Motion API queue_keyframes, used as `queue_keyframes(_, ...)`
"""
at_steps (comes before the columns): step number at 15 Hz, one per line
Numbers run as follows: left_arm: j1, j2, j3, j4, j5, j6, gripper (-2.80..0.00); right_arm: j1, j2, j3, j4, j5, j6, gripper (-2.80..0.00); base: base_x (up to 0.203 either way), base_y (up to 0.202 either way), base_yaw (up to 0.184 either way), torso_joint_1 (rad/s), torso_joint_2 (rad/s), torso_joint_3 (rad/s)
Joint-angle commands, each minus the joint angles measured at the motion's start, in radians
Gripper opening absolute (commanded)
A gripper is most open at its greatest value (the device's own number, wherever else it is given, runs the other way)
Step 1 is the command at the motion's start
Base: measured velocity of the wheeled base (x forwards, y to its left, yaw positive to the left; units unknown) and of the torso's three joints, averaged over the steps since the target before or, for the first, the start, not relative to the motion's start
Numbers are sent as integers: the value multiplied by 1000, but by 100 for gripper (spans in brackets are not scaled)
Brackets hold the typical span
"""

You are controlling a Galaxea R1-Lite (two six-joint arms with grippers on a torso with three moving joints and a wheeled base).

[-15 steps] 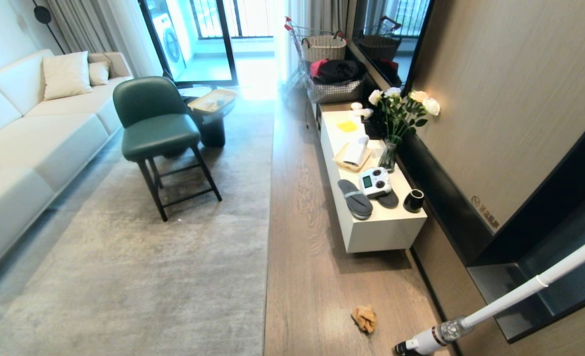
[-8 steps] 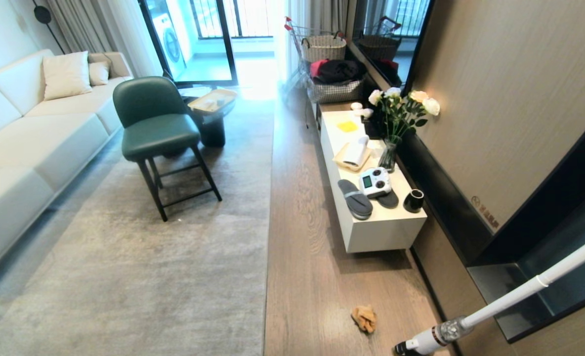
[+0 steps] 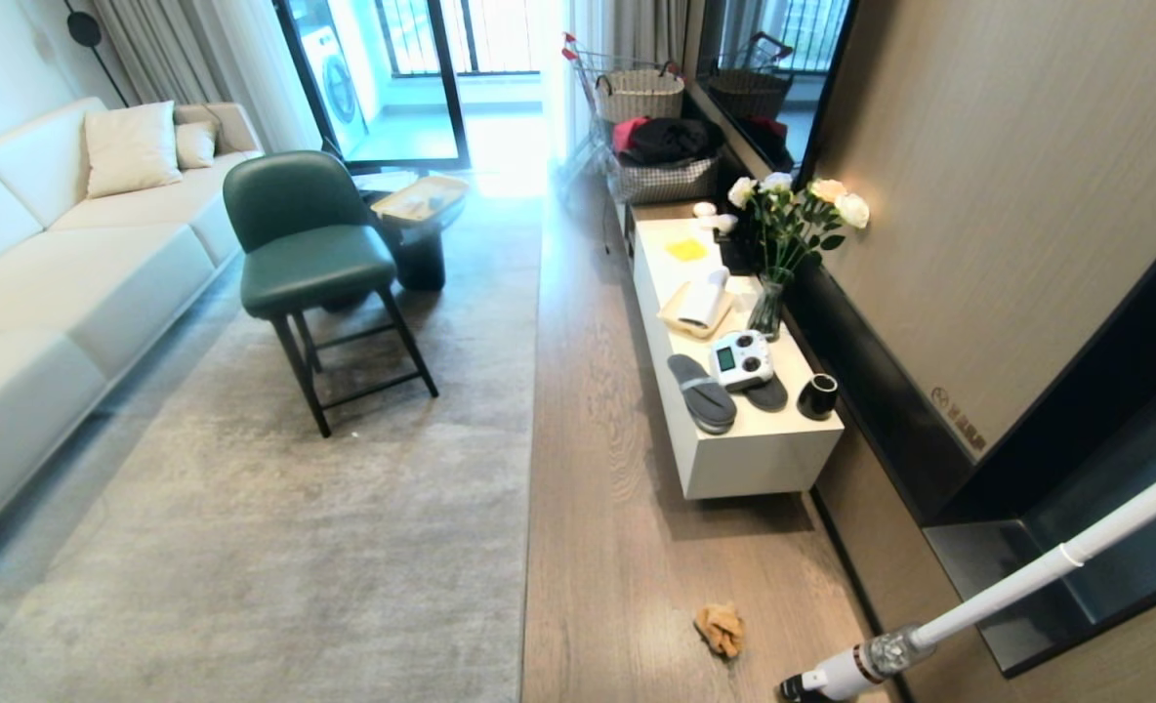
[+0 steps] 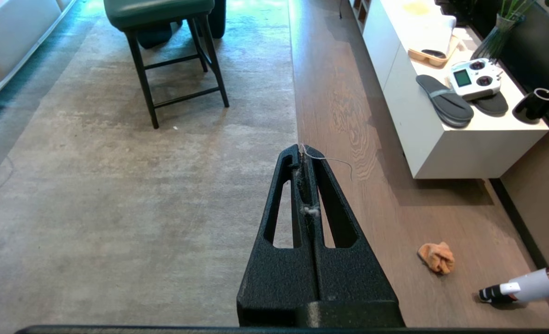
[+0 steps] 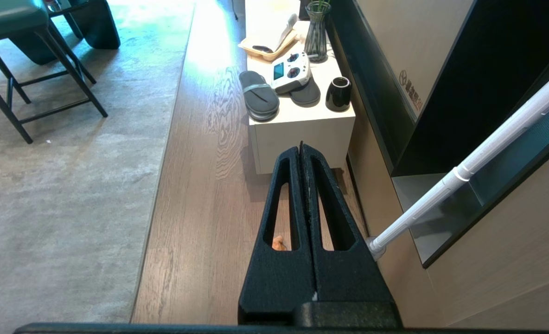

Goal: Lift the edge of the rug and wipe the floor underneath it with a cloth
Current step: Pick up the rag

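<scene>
A: Nearest to the robot, how do the grippers stand?

B: The left gripper [image 4: 303,153] and the right gripper [image 5: 301,150] both have their fingers pressed together and hold nothing. Neither arm shows in the head view, so I judge they are parked and the work is not yet begun. A thin thread and some fluff hang on the left one.

A: And the cloth?

B: The cloth [image 3: 721,628] lies crumpled on the floor [image 3: 617,508], near the head of a white stick vacuum [image 3: 988,596] that leans on the wall. It is well apart from the rug edge [image 3: 531,488], which lies flat, so I think picking the cloth up comes first.

A: Further away?

B: A white low cabinet [image 3: 763,459] carries slippers [image 3: 703,392], a controller [image 3: 742,360], a black cup [image 3: 818,395] and a vase of flowers [image 3: 783,244]. On the rug stands a green chair [image 3: 307,256], beside a pale sofa [image 3: 61,264].
</scene>
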Motion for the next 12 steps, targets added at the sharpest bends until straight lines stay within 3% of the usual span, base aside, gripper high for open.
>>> queue_keyframes(1, 2, 0, 0, 0, 0, 0, -280, 0, 1, 0, 0, -1, 0, -280, 0, 0, 0, 0, 0, 0)
queue_keyframes(12, 2, 0, 0, 0, 0, -1, -280, 0, 1, 0, 0, 0, 0, -280, 0, 0, 0, 0, 0, 0)
